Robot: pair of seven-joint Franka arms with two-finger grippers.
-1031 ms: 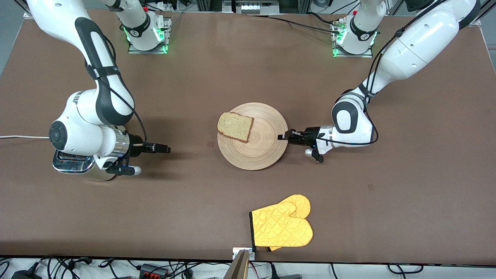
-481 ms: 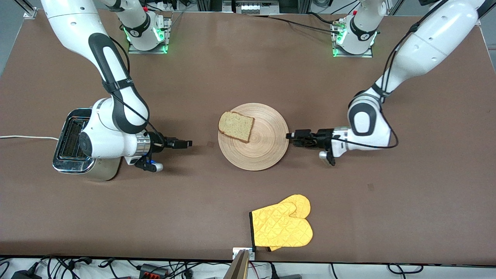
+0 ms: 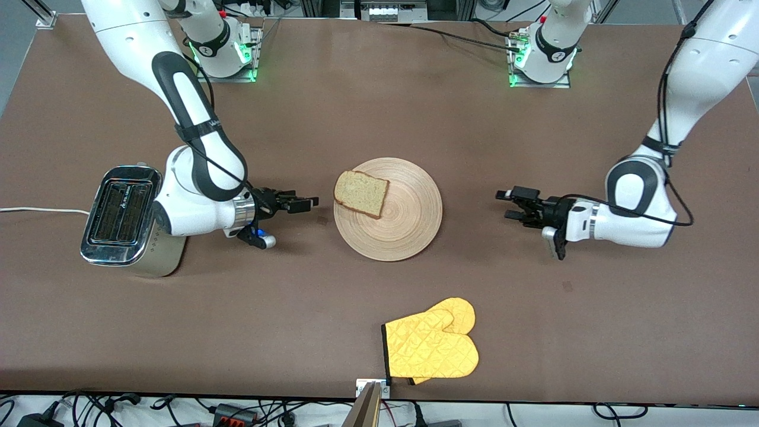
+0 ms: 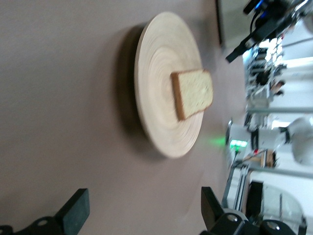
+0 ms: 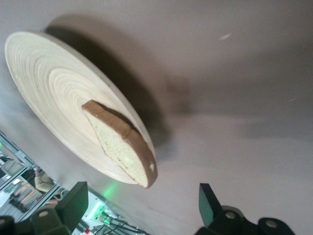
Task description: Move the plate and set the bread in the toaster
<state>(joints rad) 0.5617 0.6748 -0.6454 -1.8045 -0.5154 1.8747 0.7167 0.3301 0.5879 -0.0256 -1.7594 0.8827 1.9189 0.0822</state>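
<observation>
The right arm hides part of the chrome toaster (image 3: pixel 121 216) at mid-frame. Crusty bread (image 3: pixel 360 193) overhangs the grooved wooden plate (image 3: pixel 403 228). Left gripper (image 3: pixel 514 206) and right gripper (image 3: pixel 301 203) both gape empty.

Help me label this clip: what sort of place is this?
Probably a robotics lab staged as a kitchen: two arms bolted to a brown table, cables along its edge, a toaster and bread on a plate.

One wooden plate (image 3: pixel 396 222), one slice of bread (image 3: pixel 360 193), one toaster (image 3: pixel 121 214), one yellow oven mitt (image 3: pixel 431 347), two robot arms, one brown table (image 3: pixel 379 107)
</observation>
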